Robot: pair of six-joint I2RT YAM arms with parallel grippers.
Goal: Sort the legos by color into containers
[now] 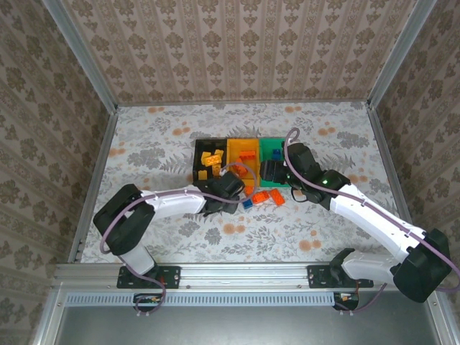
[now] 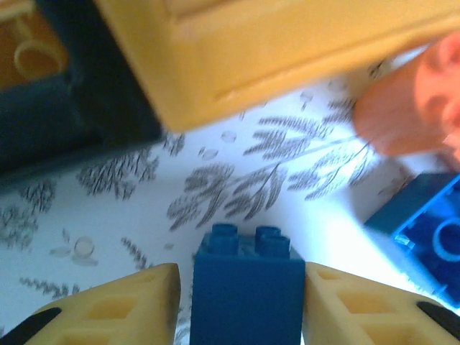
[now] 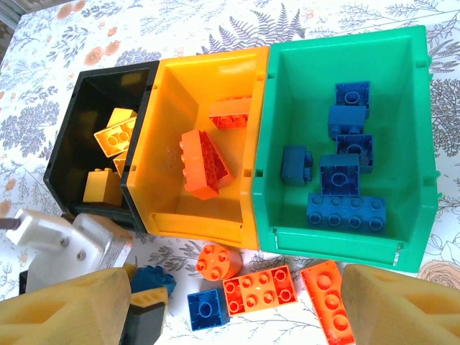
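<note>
My left gripper (image 2: 241, 305) is open around a blue lego (image 2: 248, 284), studs pointing away, low over the table just in front of the black bin (image 2: 79, 122) and the yellow-orange bin (image 2: 273, 50). From above, that gripper (image 1: 241, 195) sits at the bins' near side. My right gripper (image 3: 233, 310) hangs open above the green bin, holding nothing. In front of the bins lie a round red-orange lego (image 3: 219, 260), a small blue lego (image 3: 207, 309), a red-orange plate (image 3: 259, 289) and a long red-orange lego (image 3: 327, 295). The green bin (image 3: 330, 241) holds several blue legos.
The three joined bins (image 1: 242, 144) stand mid-table, black at the left with yellow legos, the middle one with red-orange legos. The two arms' wrists are close together, the left by the loose pile (image 1: 262, 196), the right over the green bin. Patterned tablecloth lies open to the left, right and near side.
</note>
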